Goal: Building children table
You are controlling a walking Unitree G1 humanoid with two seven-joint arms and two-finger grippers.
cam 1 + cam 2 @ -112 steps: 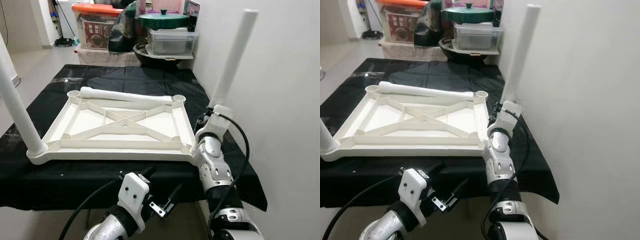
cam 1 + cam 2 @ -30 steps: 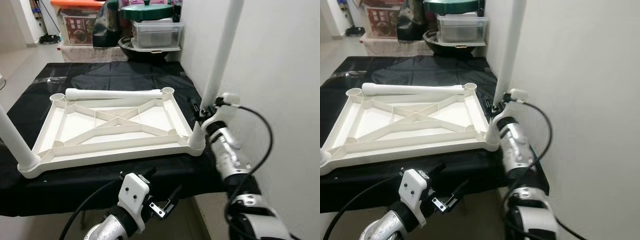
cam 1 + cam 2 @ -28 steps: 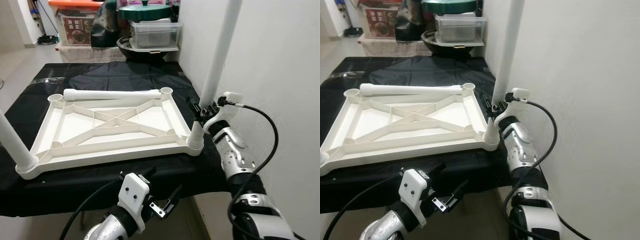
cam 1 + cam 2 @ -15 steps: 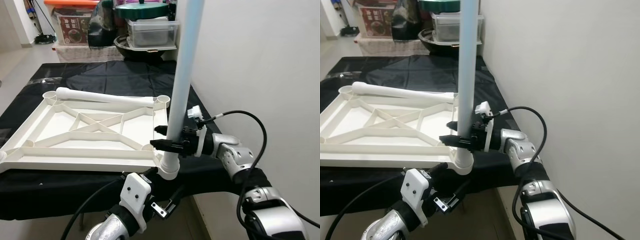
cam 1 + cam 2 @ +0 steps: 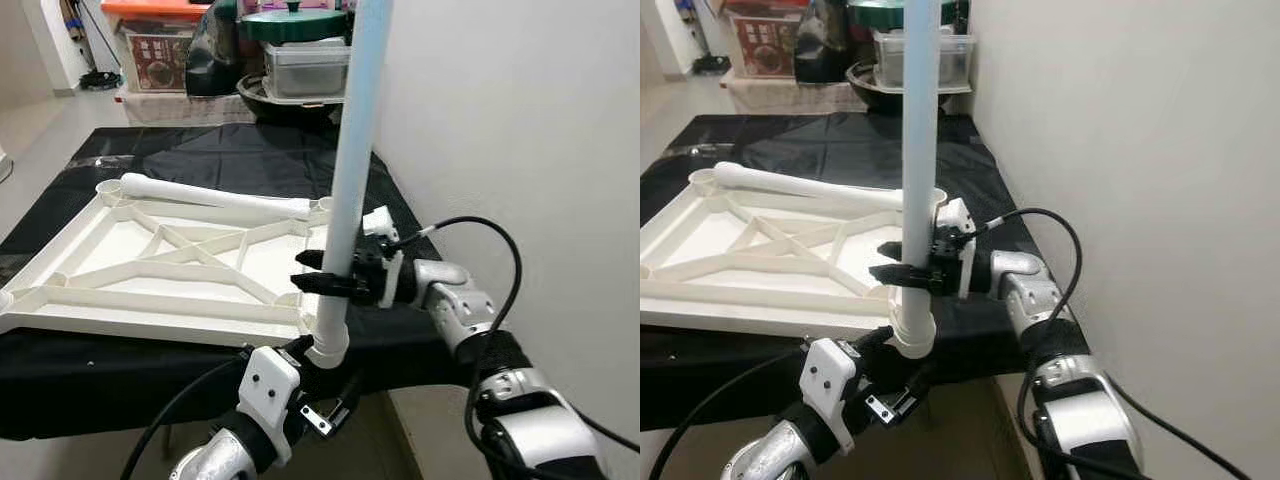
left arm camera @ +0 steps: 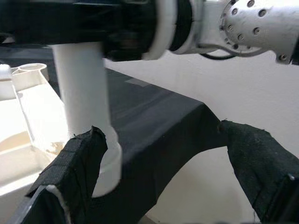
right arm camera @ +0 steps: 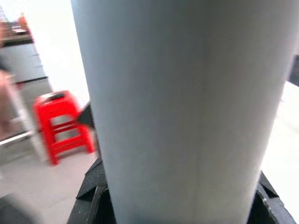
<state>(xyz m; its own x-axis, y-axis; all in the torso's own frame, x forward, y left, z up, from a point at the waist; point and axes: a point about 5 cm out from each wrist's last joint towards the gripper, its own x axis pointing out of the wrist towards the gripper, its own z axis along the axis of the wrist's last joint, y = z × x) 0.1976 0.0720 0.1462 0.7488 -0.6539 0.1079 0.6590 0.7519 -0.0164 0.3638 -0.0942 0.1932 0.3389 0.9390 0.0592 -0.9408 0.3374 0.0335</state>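
Observation:
The white table top [image 5: 150, 300] lies upside down on a black cloth. One white leg [image 5: 345, 180] stands upright in the socket [image 5: 328, 350] at the top's near right corner. My right gripper [image 5: 318, 272] is shut on this leg a little above the socket, reaching in from the right. In the right wrist view the leg [image 7: 182, 107] sits close between the black fingers. A second leg [image 5: 215, 195] lies along the far edge of the top. My left gripper [image 6: 161, 135] is open, low at the table's front edge just below the socket, with the leg's base [image 6: 88, 121] ahead of it.
A white wall [image 5: 520, 150] runs close along the table's right side. At the back stand a green-lidded pot [image 5: 295, 22], a clear box [image 5: 305, 75] and an orange-lidded box [image 5: 165, 50]. The black cloth [image 5: 230, 150] hangs over the near edge. A red stool [image 7: 60, 121] shows beyond the leg.
The leg already stood in the socket 3.7 s ago; it still stands upright at the near right corner. My right gripper has swung round to hold it from the right. The camera shifted too.

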